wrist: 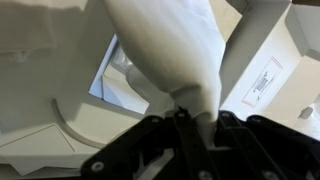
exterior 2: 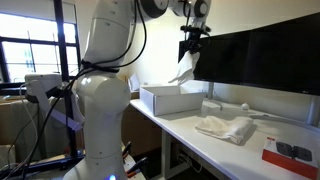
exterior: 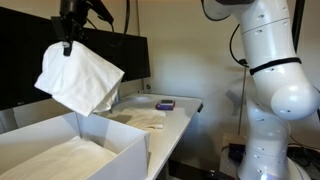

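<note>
While the jaws pinch a white cloth [exterior: 80, 75] by its upper edge, it hangs in the air over the open box [exterior: 128, 150] at one end of the bench [exterior: 185, 112]. A second cloth [exterior 2: 225, 127] lies crumpled on the bench just beside the box, before a dark monitor [exterior 2: 260, 60].

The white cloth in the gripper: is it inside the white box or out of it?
Out. The white cloth hangs from the shut gripper, in the air above the white box.
</note>
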You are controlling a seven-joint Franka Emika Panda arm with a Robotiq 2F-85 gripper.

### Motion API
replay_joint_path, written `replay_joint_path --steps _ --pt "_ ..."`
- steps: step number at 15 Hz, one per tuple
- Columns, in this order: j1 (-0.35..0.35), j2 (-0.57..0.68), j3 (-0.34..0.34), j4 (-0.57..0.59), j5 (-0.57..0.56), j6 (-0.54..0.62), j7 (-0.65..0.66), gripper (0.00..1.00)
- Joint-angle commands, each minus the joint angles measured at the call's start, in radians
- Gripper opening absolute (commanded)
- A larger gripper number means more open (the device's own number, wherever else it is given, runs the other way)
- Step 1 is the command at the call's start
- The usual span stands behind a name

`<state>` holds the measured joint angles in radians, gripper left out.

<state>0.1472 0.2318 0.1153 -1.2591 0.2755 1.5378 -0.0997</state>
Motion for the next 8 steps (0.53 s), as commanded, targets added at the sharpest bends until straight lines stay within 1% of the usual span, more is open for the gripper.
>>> replay_joint_path --steps 1,3,5,8 --pt "-0.089 -0.047 -0.028 -0.042 0.065 -0.101 -0.213 0.09" --pt "-0.131 -0.059 -0.05 -0.058 0.076 -0.171 -0.308 0.09" --pt "-0.166 -0.08 -0.073 -0.085 0.066 -0.224 -0.377 0.09" --pt "-0.204 -0.115 -0.108 -0.138 0.056 -0.27 -0.428 0.09"
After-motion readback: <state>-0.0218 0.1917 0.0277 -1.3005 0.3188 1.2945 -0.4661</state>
